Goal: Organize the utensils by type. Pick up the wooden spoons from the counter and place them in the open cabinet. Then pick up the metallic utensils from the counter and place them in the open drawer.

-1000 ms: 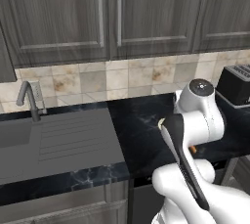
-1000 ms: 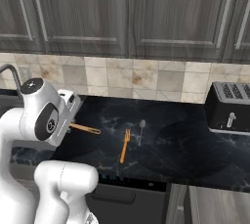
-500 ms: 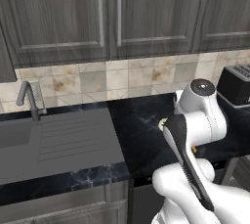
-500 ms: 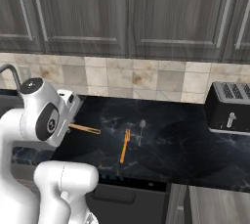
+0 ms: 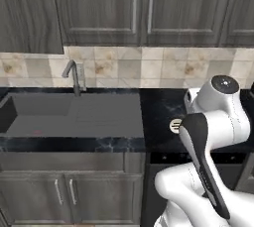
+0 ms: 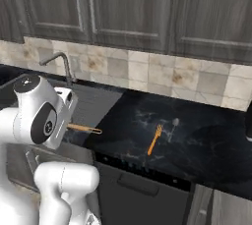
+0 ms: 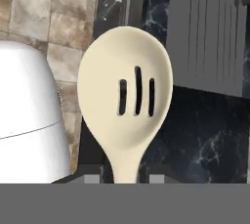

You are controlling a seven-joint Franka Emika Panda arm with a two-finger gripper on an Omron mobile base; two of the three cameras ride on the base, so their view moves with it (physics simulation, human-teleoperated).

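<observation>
lighting: reading even, moderately bright | shadows: showing faint, soft | sharpness: looking slightly blurred, low-resolution | glare: none

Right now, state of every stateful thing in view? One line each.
slotted wooden spoon: held by its handle between the fingers, bowl up toward the camera
fingers: closed on the spoon handle
orange-handled fork: lying flat on the counter, untouched
metal spoon: lying flat on the counter right of the fork
upper cabinet doors: closed
faucet: no water running
sink: basin looks dry
</observation>
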